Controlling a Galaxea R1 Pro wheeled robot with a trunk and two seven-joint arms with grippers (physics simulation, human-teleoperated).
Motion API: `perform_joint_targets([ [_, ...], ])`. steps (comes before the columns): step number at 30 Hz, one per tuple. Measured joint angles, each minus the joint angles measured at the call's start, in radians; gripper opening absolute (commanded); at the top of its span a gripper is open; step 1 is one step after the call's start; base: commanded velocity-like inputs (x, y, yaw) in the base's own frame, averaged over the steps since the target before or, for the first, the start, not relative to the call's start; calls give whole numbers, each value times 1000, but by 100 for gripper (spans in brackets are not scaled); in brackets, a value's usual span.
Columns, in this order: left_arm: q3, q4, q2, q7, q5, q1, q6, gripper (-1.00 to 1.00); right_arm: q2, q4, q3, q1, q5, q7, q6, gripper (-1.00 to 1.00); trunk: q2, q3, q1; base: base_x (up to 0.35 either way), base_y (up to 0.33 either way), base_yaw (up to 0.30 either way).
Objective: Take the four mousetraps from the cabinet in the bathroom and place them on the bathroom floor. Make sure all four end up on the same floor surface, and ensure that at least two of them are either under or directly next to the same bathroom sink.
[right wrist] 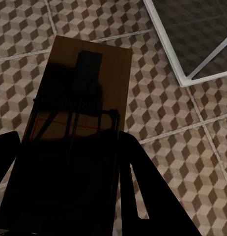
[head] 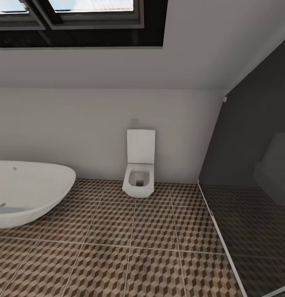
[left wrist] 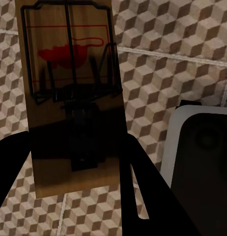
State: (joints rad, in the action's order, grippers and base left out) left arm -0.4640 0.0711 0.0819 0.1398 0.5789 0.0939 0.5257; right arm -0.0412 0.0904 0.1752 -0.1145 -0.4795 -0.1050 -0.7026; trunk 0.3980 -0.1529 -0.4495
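Head view, item one: we record the bathroom floor (head: 117,247), cube-patterned tiles in brown, beige and white, filling the lower half of the frame. A white oval bathtub (head: 27,192) sits at the left edge, a square white toilet (head: 138,173) stands against the pale wall at centre, and a dark glass panel (head: 249,185) with a white frame occupies the right side. Dark-framed skylights (head: 76,16) run along the upper left.

Left wrist view, item two: we note one mousetrap (left wrist: 69,98), a tan wooden board with black wire frame and a red mark, standing lengthwise in the left half of the frame. The left hand (left wrist: 69,167) pinches it, with dark fingers (left wrist: 138,191) rising from the lower corners on either side of the board's lower end. Tiled floor lies behind it, and a white-rimmed dark object (left wrist: 202,157), which we cannot identify, fills the lower right.

Right wrist view, item three: we note a second mousetrap (right wrist: 79,128), in shadow, its wire frame across the middle and a dark flat piece near its upper end. The right hand (right wrist: 64,187) is pressed onto its lower end, one finger (right wrist: 143,191) at each side. A corner of the white-framed panel (right wrist: 192,44) shows at the upper right.
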Motion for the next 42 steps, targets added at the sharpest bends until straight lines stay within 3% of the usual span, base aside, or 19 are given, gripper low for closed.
perform_joint_targets([
  [42,0,0,0,0,0,0,0,-100,0,0,0,0,0,0,0,-100,0,0,0,0,0,0],
])
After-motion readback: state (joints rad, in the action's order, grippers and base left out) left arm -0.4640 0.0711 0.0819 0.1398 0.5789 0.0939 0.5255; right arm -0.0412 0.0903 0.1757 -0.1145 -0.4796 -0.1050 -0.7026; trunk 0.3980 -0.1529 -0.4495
